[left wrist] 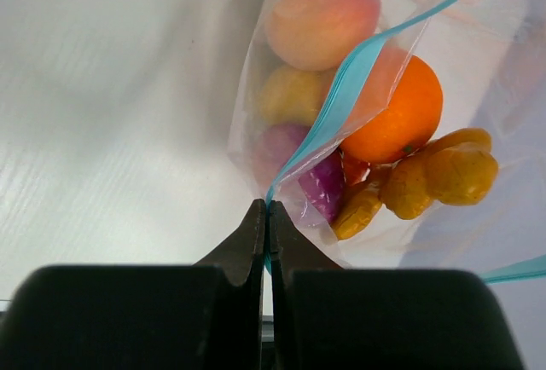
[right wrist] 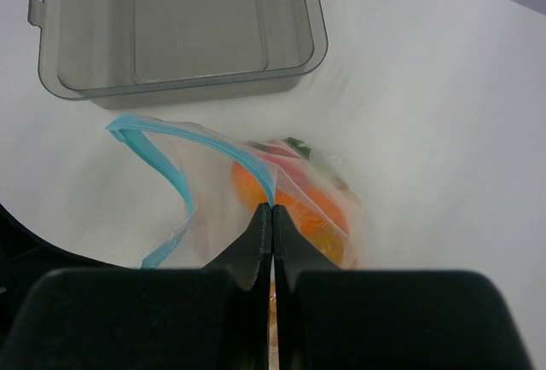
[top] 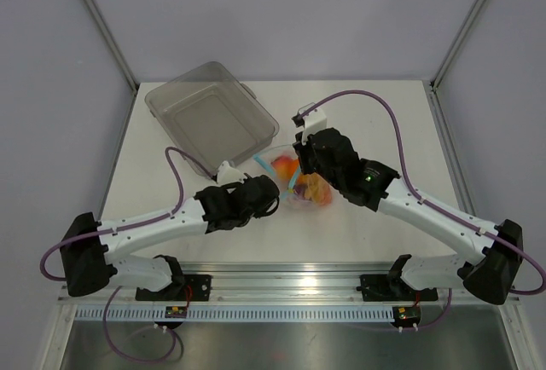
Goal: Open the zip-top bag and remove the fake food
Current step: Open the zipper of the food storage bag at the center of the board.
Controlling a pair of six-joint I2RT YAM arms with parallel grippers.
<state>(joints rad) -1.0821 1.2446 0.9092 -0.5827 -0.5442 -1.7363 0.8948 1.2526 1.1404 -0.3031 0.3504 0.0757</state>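
The clear zip-top bag (top: 300,184) lies mid-table between both arms, its light-blue zip strip (left wrist: 341,101) parted into a loop. Inside sits the fake food (left wrist: 388,118): an orange, a peach, a yellow piece, a purple piece and golden lumps. My left gripper (left wrist: 268,210) is shut on the near zip strip at the bag's left side. My right gripper (right wrist: 272,210) is shut on the other lip of the strip (right wrist: 247,161), with orange fruit (right wrist: 316,216) just beyond its tips. In the top view both grippers (top: 271,193) (top: 300,165) meet at the bag's mouth.
A rigid clear rectangular tub (top: 209,112) stands at the back left, close behind the bag (right wrist: 179,25). Purple cables loop over the table from both arms. The table's metal frame edges run along the left, right and near sides.
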